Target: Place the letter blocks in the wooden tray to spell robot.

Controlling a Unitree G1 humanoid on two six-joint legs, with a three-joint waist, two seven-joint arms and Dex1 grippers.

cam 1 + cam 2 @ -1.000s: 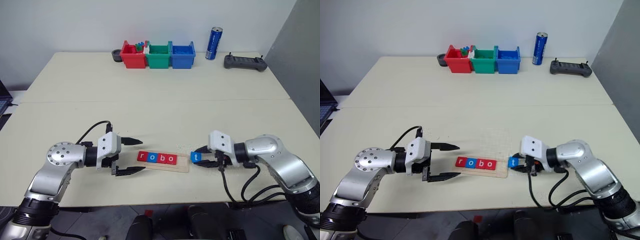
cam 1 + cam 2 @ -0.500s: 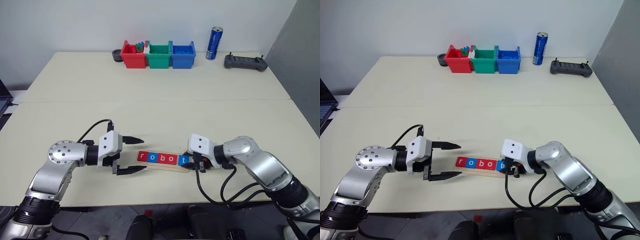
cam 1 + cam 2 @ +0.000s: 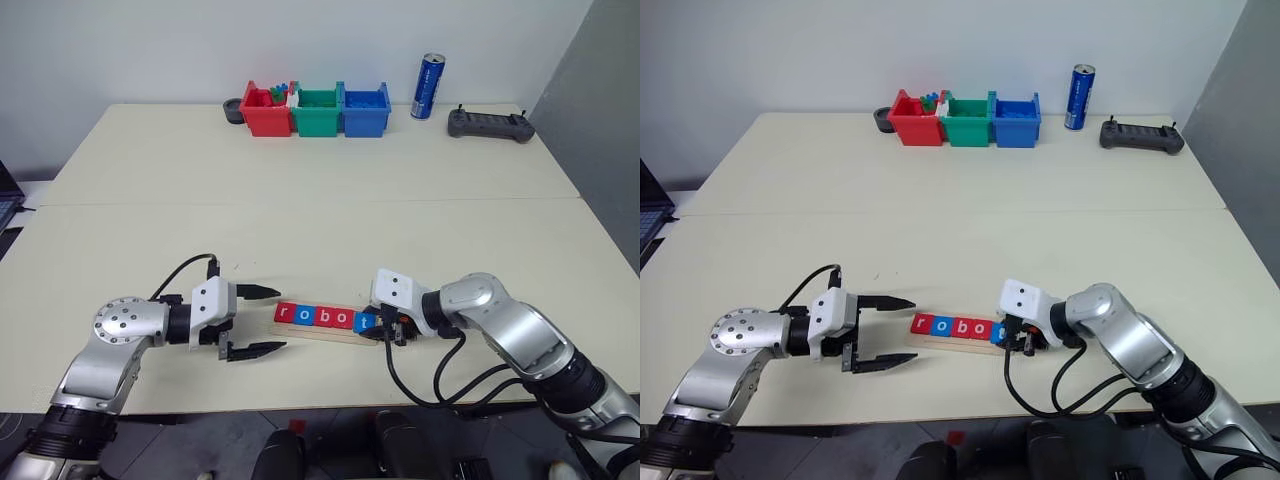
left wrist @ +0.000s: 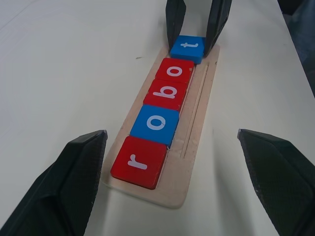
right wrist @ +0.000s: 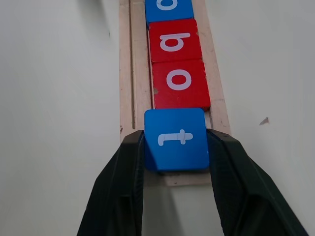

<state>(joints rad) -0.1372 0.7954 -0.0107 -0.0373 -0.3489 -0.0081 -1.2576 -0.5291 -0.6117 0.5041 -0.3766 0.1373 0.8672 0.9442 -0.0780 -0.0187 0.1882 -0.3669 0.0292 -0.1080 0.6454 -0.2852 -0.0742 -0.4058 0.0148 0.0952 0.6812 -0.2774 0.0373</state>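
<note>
left eye view, near edge of the table: the wooden tray lies parallel to that edge, about midway along it. four letter blocks sit in a touching row on the tray, reading r (red), o (blue), b (red), o (red). the fifth, a blue t block, rests at the tray's right end, its edge against the last red o and its outer edge at the end of the wood. the right gripper is at that end, one black finger on each side of the t block; in the right wrist view the fingers press both side edges of the tile, so the gripper is clamped on it. the left gripper hovers just beside the tray's left end, apart from the wood and the r block, its two fingers spread wide and holding nothing; in the left wrist view they frame the whole row.

far edge of the table: a red bin, a green bin and a blue bin stand side by side, touching, with small coloured bricks in the red one. a dark round object sits just left of the red bin. a blue can stands upright to the right of the bins. a dark controller lies near the far right corner.
</note>
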